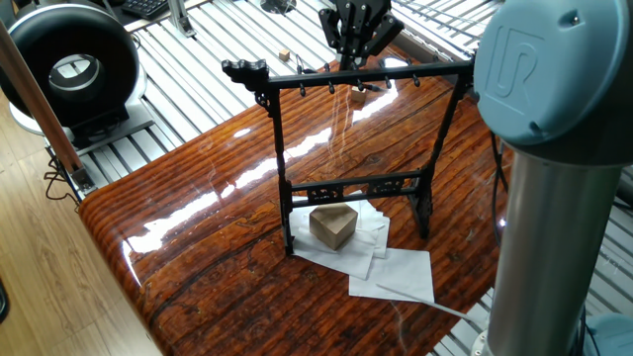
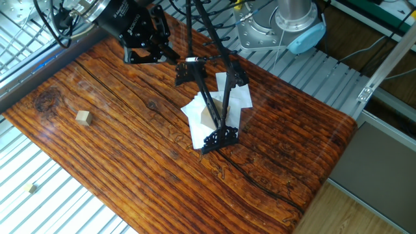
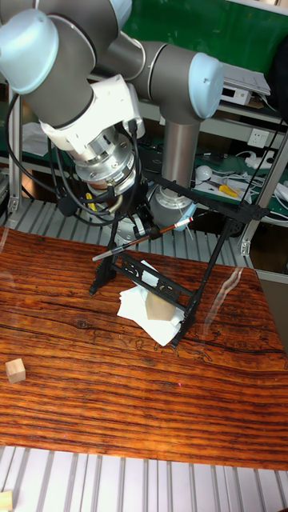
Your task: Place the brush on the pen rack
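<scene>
The brush [image 3: 132, 242] was held in the gripper [image 3: 136, 228], lying almost flat just behind the rack [image 3: 186, 264] near its top bar. Only the tall view showed the brush clearly. In one fixed view the gripper [image 1: 356, 35] sat behind the rack [image 1: 351, 158]. Under the rack lay white paper [image 1: 391, 267] and a block [image 1: 332, 224]. The other fixed view showed a small cube [image 2: 82, 117] well apart from the rack.

Bright, even overhead light; white glare streaks across the glossy, reddish-brown striped wooden tabletop [image 1: 198, 198] in one fixed view, less in the other [image 2: 130, 149]; shadows soft and faint; the near grey-blue cylindrical robot arm column [image 1: 554, 148] looms large and slightly soft.
</scene>
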